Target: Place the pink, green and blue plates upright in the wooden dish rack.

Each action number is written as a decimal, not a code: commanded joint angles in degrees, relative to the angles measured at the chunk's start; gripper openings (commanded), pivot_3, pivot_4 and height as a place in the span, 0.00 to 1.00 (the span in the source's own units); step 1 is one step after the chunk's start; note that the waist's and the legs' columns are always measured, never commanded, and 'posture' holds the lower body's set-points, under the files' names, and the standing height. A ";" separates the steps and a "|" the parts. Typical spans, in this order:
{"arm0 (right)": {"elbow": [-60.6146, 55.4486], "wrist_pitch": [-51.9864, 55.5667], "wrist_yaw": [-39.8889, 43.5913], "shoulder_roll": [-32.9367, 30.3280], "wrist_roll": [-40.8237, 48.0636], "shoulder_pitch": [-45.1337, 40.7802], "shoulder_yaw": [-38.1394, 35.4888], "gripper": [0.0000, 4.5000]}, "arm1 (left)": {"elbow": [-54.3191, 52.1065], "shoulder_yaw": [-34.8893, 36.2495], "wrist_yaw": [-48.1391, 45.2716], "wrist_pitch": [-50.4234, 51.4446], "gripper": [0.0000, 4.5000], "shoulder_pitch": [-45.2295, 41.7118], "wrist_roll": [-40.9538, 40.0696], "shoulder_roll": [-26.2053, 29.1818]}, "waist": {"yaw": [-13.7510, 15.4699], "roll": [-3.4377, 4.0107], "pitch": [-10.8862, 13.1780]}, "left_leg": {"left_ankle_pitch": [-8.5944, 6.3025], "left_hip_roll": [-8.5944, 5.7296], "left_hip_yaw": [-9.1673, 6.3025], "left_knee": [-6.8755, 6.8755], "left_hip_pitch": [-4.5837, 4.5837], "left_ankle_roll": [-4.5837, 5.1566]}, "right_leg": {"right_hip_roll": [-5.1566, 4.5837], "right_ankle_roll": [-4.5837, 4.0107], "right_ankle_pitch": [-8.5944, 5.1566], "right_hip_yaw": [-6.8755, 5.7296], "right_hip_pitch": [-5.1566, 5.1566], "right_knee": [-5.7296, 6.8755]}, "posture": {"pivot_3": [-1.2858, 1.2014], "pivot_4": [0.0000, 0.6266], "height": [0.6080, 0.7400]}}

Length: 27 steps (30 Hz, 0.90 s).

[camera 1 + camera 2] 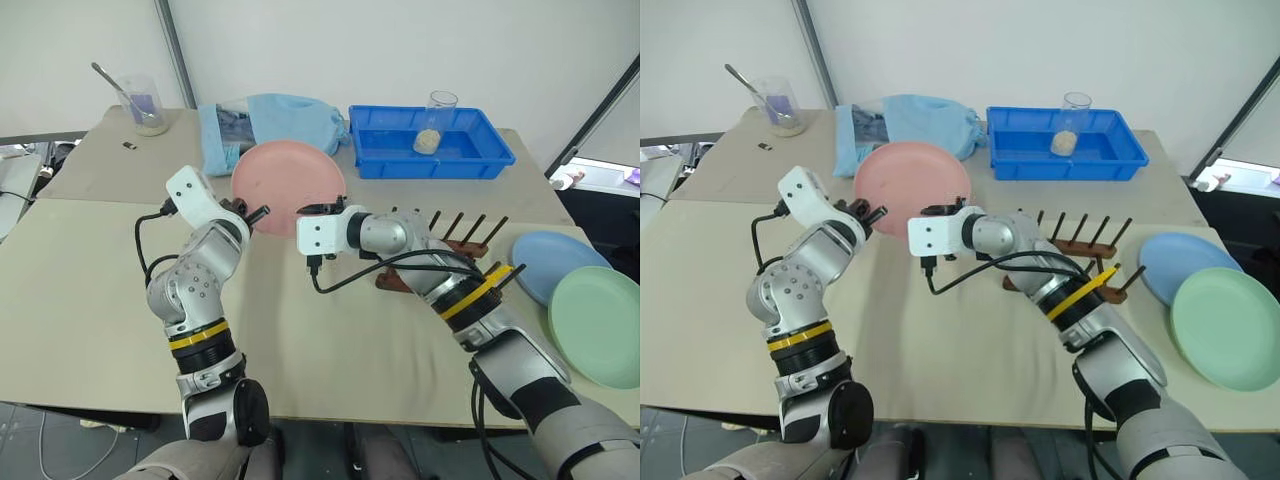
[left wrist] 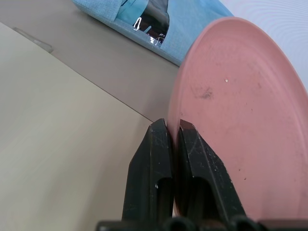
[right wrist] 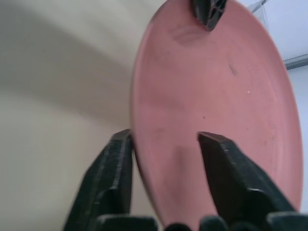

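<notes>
The left claw (image 2: pixel 172 139) is clamped tight on the rim of the pink plate (image 1: pixel 290 185), its two black fingers pinched together with the edge between them, holding the plate up on edge above the table (image 1: pixel 90 300), tilted a little. The right claw (image 3: pixel 166 139) comes at the same plate from the right side; its fingers stand partly apart, one on each face of the rim, with a gap showing beside the plate, so it straddles the edge without clearly gripping it.

The wooden dish rack (image 1: pixel 1080 245) sits on the table just right of the plate, behind the right forearm, its dark pegs standing up. Well to the right, near the table's edge, the blue plate (image 1: pixel 555 265) lies flat with the green plate (image 1: pixel 600 325) overlapping its near side.

At the far side sit a blue tray (image 1: pixel 430 145) with a clear cup (image 1: pixel 436 120) in it, a light-blue cloth bag (image 1: pixel 270 125) and a clear beaker (image 1: pixel 145 105) with a spoon. I can read no writing or labels anywhere.
</notes>
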 commanded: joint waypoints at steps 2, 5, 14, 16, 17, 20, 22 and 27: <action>2.04 -3.84 -2.42 0.52 -2.13 -1.46 -0.71 0.13 | -3.84 -0.33 1.16 3.13 0.00 -0.84 -1.51 1.15 | -0.01 0.00 0.00 | 0.00 0.00 0.00 0.00 0.00 0.00 | 0.00 0.00 0.00 0.00 0.00 0.00 | 0.52 0.24 0.67; 2.94 -4.85 -3.18 1.12 -2.62 -1.47 -1.22 0.01 | -5.57 -0.34 -0.25 6.75 0.00 0.81 -3.14 2.90 | -0.33 0.00 0.00 | 0.00 0.00 0.00 0.00 0.00 0.00 | 0.00 0.00 0.00 0.00 0.00 0.01 | 0.52 0.24 0.67; 5.23 -7.62 -5.57 1.21 -4.20 -1.85 -2.11 0.00 | -10.36 11.44 -20.58 26.90 0.78 6.50 -27.64 22.30 | -1.76 0.02 0.02 | 0.05 0.04 -0.10 0.00 0.04 -0.09 | 0.02 -0.02 0.01 -0.03 -0.01 0.11 | 0.52 0.24 0.67; 5.93 -8.07 -6.53 1.60 -3.76 -2.38 -2.83 0.00 | -11.25 11.73 -29.34 26.79 0.98 9.84 -31.49 30.91 | -2.53 0.02 0.03 | 0.06 0.08 -0.13 -0.01 0.09 -0.11 | 0.07 -0.06 0.02 -0.04 -0.01 0.14 | 0.52 0.24 0.67; 6.10 -8.26 -6.96 1.76 -3.42 -2.66 -3.36 0.00 | -11.76 11.49 -32.75 25.41 0.99 11.31 -32.37 33.89 | -2.73 0.03 0.04 | 0.07 0.09 -0.14 -0.02 0.10 -0.12 | 0.09 -0.09 0.01 -0.06 -0.01 0.15 | 0.52 0.24 0.67; 4.60 -6.53 -6.93 2.26 0.17 -3.21 -7.42 0.00 | -11.48 11.26 -40.64 19.53 0.99 13.94 -33.65 38.85 | -2.67 0.03 0.05 | 0.09 0.09 -0.17 -0.05 0.11 -0.16 | 0.06 -0.13 -0.01 -0.09 -0.01 0.15 | 0.52 0.24 0.67; 0.77 -2.58 -4.84 2.42 5.34 -2.71 -12.22 0.00 | -13.34 7.23 -45.89 15.13 0.99 16.40 -31.47 41.70 | -2.52 0.03 0.06 | 0.14 0.08 -0.16 -0.04 0.08 -0.25 | 0.04 -0.13 -0.01 -0.11 0.00 0.14 | 0.52 0.24 0.67; -14.38 15.30 1.75 -0.43 23.31 -0.01 -27.31 0.00 | -17.95 -6.33 -56.46 0.09 0.99 19.26 -22.14 44.52 | -0.86 0.07 0.10 | 0.16 0.07 -0.15 -0.05 0.05 -0.29 | -0.01 -0.13 -0.02 -0.13 0.03 0.09 | 0.52 0.24 0.67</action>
